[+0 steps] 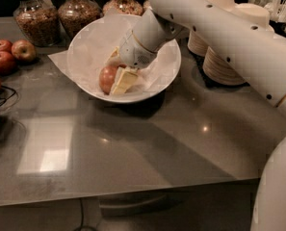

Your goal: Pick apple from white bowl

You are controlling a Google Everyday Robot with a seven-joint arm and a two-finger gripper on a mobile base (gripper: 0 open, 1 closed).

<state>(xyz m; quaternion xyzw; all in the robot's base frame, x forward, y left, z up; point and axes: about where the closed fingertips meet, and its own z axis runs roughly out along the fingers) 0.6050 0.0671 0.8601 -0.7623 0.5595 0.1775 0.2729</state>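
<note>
Arm (229,37): smooth white cylindrical shell with a row of small dark round holes along its length. A thin yellowish band rings it at the right edge of the frame. Wrist housing (145,40): rounded, white, with a thin tan seam. Gripper (119,77): pale cream, upper centre-left of the frame.
</note>
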